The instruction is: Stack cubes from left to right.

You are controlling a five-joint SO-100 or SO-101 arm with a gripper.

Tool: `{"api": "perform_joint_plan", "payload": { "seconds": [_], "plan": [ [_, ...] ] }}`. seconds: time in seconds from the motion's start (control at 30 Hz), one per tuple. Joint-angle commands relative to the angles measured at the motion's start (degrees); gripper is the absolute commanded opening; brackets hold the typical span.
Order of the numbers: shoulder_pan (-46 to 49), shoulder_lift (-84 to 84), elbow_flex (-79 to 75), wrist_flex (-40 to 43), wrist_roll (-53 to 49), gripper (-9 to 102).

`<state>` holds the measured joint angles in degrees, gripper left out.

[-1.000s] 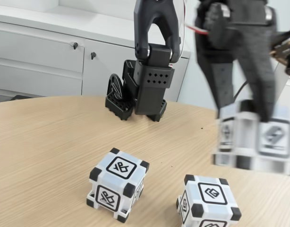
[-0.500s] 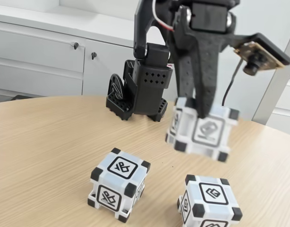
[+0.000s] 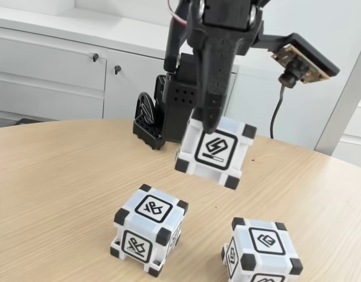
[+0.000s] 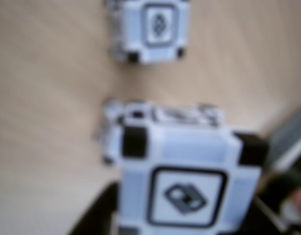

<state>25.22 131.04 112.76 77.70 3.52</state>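
My arm reaches down, its gripper [image 3: 209, 126] clamping the held cube [image 3: 215, 151] tilted above the left cube [image 3: 147, 229] (wrist view blurred); the right cube [image 3: 261, 251] is cropped.

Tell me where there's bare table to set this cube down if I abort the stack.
The widest free patch is the table left of the left cube, out to the rounded edge. There is also bare wood behind the right cube, toward the table's right edge. It is crowded under the held cube in the gripper: the gap between the resting cubes is narrow.
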Motion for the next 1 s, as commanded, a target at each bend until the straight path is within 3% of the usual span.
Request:
{"api": "perform_joint_plan", "payload": {
  "seconds": [0.0, 0.97],
  "plan": [
    [0.8, 0.4, -0.4, -0.7, -1.1, 2],
    [6.0, -6.8, -0.4, -5.2, -3.2, 1]
  ]
}}
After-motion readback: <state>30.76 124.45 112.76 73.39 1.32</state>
